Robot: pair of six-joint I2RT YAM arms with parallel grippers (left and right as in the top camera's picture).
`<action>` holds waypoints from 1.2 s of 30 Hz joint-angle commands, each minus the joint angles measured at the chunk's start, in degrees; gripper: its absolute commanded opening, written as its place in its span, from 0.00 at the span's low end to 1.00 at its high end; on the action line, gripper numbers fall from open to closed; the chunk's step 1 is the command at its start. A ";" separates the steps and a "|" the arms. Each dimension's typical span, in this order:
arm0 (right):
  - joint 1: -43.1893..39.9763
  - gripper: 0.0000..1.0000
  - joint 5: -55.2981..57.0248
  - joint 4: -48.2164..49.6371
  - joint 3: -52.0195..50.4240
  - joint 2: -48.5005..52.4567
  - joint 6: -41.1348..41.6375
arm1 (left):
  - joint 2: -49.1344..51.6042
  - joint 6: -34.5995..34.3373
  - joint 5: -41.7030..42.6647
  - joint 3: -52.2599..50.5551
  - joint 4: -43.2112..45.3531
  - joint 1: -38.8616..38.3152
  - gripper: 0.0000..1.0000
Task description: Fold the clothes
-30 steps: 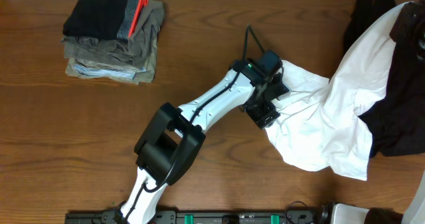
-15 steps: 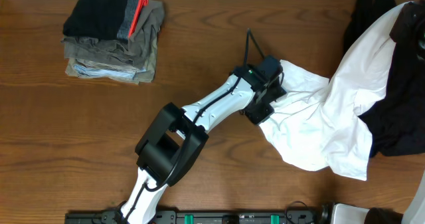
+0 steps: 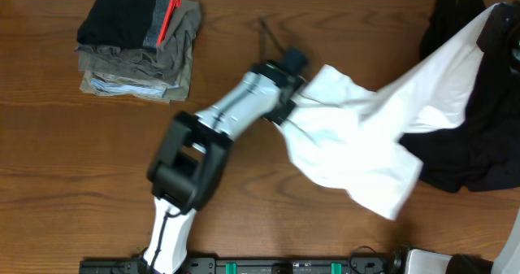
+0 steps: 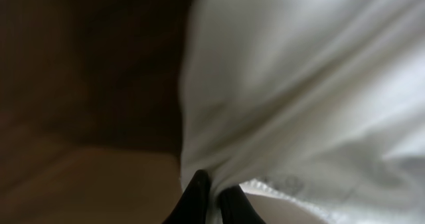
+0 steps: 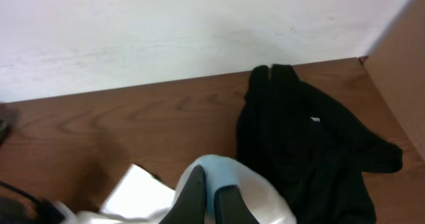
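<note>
On table (image 3: pixel 81 160), white garment (image 3: pixel 349 144), seemingly gripped

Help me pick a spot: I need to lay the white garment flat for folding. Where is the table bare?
Bare wood lies below the folded stack, left of the left arm; a smaller patch sits at the front edge between that arm and the white garment. The right end is crowded with the garment and black clothes.

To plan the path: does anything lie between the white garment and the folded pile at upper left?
Nothing but the left arm itself, whose left gripper grips the white garment. Bare table reaches the folded pile.
</note>
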 commanded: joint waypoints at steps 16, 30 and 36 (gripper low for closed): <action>-0.42 0.01 -0.55 -0.72 0.33 -0.07 -1.07 | 0.17 -0.92 -5.42 -0.07 17.84 20.57 0.98; -0.42 0.01 -0.48 -0.63 0.33 -0.07 -1.11 | -13.73 2.14 12.52 -0.07 -4.09 16.28 0.98; -0.42 0.02 -0.50 -0.59 0.33 0.09 -1.27 | -15.10 6.99 13.16 -0.13 -9.14 8.83 0.95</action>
